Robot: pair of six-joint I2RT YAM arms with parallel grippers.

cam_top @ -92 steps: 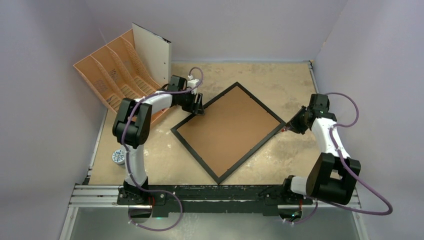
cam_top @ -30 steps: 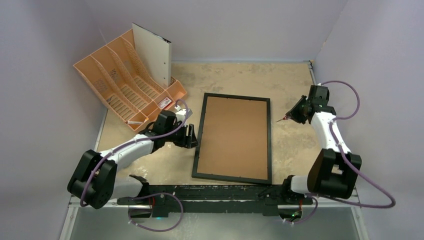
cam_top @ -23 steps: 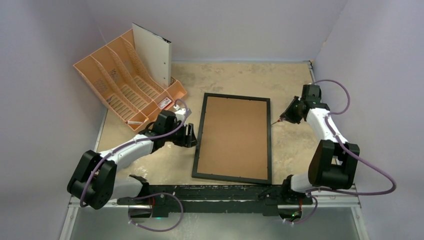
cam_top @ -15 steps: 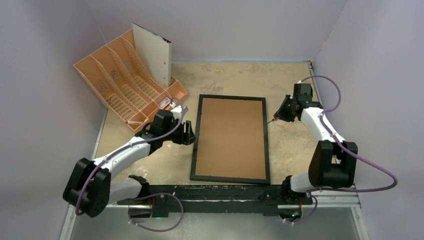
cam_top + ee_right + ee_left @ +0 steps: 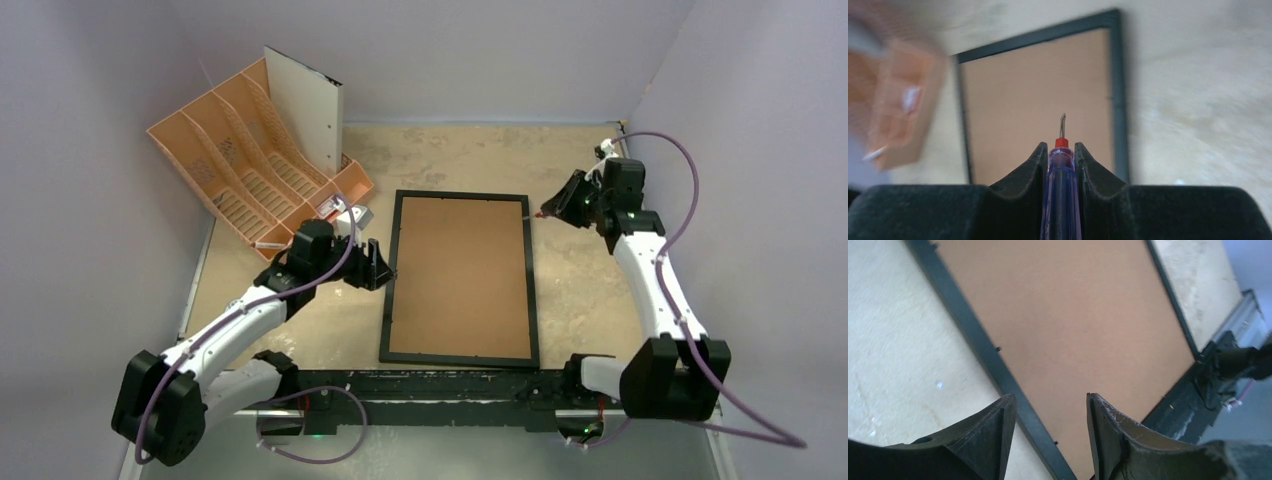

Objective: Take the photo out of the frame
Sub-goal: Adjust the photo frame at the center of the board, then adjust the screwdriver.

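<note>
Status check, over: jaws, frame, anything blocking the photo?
Left jaws open over frame left rail. Right jaws shut on blue-handled pick, tip by far right corner. Frame face down, backing board in; photo unseen.

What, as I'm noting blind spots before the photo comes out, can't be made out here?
Photo: hidden in every view; the frame lies back up, brown backing board covering it.
Right wrist view: blur smears the orange organiser; whether the blue-handled tool in the right gripper touches the frame is unclear.
Left wrist view: the picture's edges cut off much of the frame.
</note>
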